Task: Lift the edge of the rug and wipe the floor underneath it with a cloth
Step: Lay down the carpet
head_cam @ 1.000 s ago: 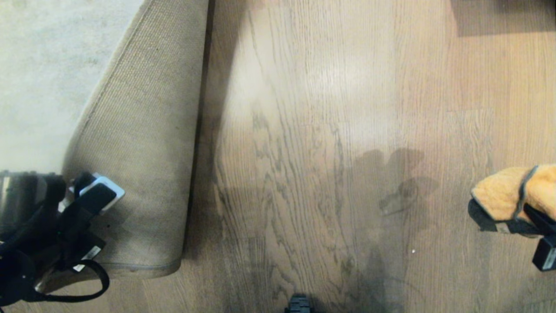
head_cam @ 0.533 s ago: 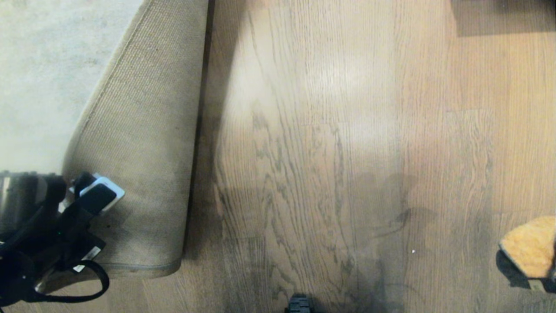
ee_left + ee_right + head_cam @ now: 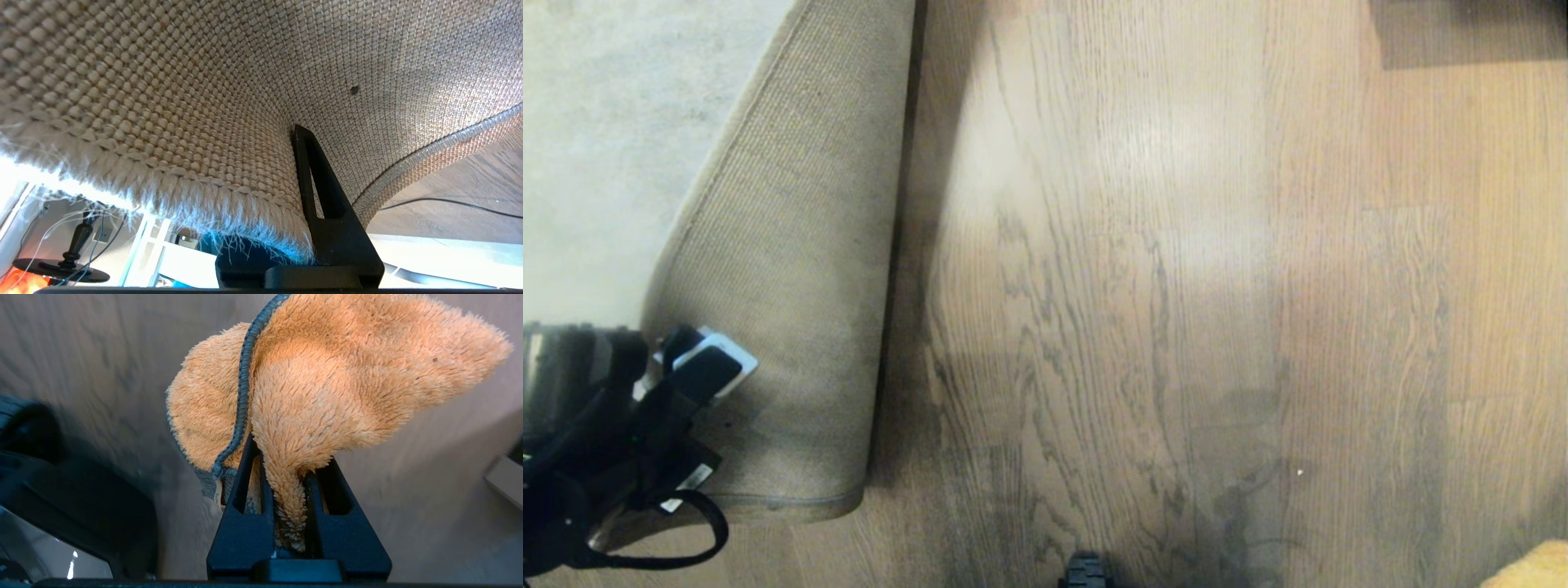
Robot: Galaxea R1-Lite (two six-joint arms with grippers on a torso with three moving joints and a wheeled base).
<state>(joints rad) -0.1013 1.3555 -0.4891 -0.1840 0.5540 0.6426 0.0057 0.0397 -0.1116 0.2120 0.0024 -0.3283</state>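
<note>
Left pincer (image 3: 698, 367) is clamped on the rug edge (image 3: 792, 269) at the near left, folding it back so the tan woven backing faces up and the floor (image 3: 1094, 286) beside it lies bare for wiping. Right pincer (image 3: 286, 490) is pinched tight on the cloth (image 3: 327, 384), a tuft squeezed between its fingers; it sits at the far-right near corner, well apart from the rug.
</note>
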